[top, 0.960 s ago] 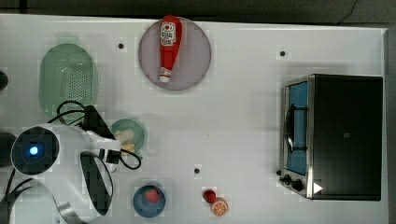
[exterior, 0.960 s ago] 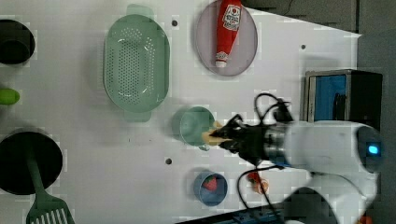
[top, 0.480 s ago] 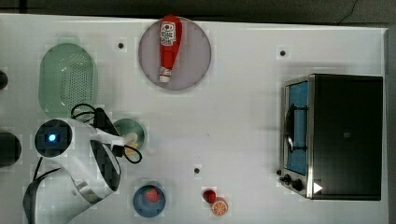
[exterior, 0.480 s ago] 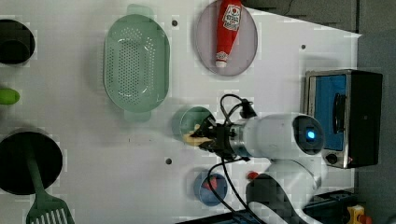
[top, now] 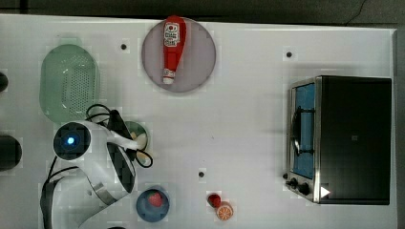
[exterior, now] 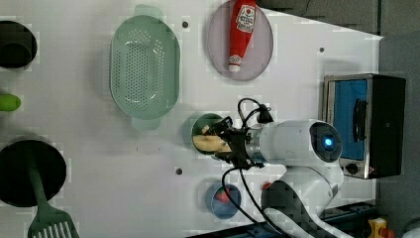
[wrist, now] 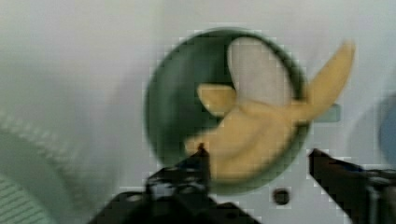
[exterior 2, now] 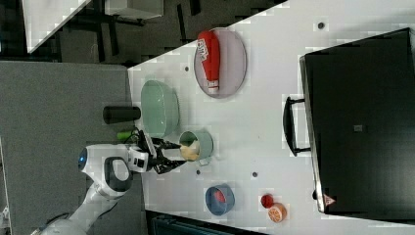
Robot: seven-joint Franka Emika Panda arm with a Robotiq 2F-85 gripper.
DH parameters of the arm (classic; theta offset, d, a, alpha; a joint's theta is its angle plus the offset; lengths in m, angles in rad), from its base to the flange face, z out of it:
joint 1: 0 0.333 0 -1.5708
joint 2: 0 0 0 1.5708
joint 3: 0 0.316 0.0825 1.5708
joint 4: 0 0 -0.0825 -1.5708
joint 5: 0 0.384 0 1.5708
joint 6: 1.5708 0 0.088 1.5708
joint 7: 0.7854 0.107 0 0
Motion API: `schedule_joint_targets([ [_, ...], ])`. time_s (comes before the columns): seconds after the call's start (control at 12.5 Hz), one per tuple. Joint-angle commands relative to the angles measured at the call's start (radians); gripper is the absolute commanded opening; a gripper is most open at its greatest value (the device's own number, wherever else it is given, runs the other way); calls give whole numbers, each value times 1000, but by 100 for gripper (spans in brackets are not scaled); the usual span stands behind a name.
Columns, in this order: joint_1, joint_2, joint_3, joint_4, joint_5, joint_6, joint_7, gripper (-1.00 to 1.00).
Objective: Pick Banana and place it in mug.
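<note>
1. The banana (wrist: 261, 135) was observed lying in the mug (wrist: 173, 107), its tip jutting over the rim.
2. The pincer (wrist: 257, 163) was recorded spread wide, one finger on either side of the banana; one finger appeared close against the fruit, though contact could not be judged.
3. In the left view, the mug (exterior: 200, 130) was seen on the white surface (exterior: 297, 64) just beside the green colander (exterior: 143, 67).
4. A blue bowl (top: 152, 206) holding a strawberry was noted near the mug (top: 136, 130) in the top view.
</note>
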Motion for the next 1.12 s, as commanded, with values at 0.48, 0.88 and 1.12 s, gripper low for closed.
schedule_joint_targets([
  [0.48, -7, -155, -51, 34, 15, -13, 65, 100],
  [0.88, -35, -378, -210, 132, 15, -377, -256, 100],
  [1.12, -46, -435, -349, 223, 15, -495, -485, 100],
])
